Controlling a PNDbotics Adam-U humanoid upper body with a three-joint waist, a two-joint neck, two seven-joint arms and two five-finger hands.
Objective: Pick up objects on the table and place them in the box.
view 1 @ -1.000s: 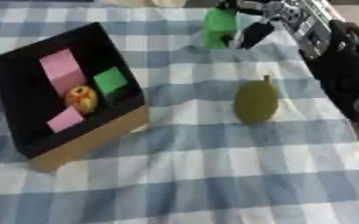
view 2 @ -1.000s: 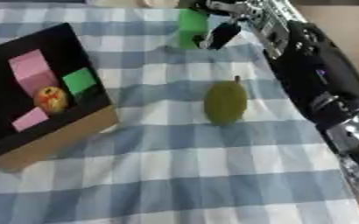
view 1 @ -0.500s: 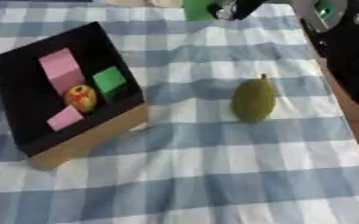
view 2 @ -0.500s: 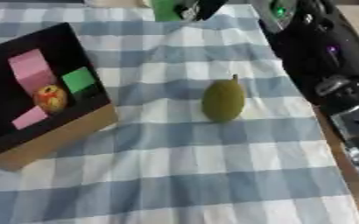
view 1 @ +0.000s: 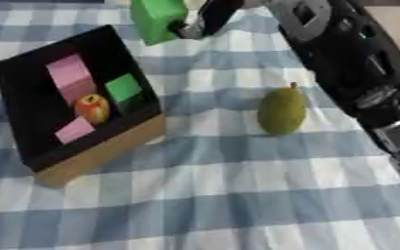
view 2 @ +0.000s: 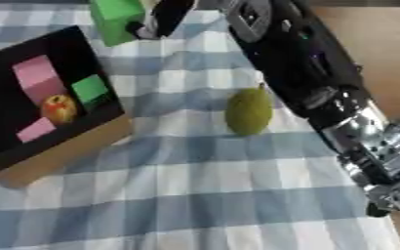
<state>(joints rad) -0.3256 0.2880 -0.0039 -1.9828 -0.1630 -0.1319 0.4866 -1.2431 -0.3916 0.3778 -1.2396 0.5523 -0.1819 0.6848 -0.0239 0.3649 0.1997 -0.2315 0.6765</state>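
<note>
Table: the blue-and-white checked cloth (view 1: 237, 205) covers everything in front of you.
Right arm: your black arm (view 2: 297, 63) comes in from the right side and reaches up toward the far edge.
Box: the black-lined cardboard box (view 1: 110, 146) sits on your left, tilted askew; inside lie two pink blocks, a small green cube and a red-and-yellow apple (view 1: 92, 108).
Pear: the green pear (view 1: 281, 110) lies on the cloth, well right of the box, stem pointing away from you.
Green block: the green block (view 1: 158, 18) is up off the cloth, near the box's far corner.
Right hand: your right hand (view 1: 210, 14) seems to pinch that block from its right side; blur hides the exact contact.
</note>
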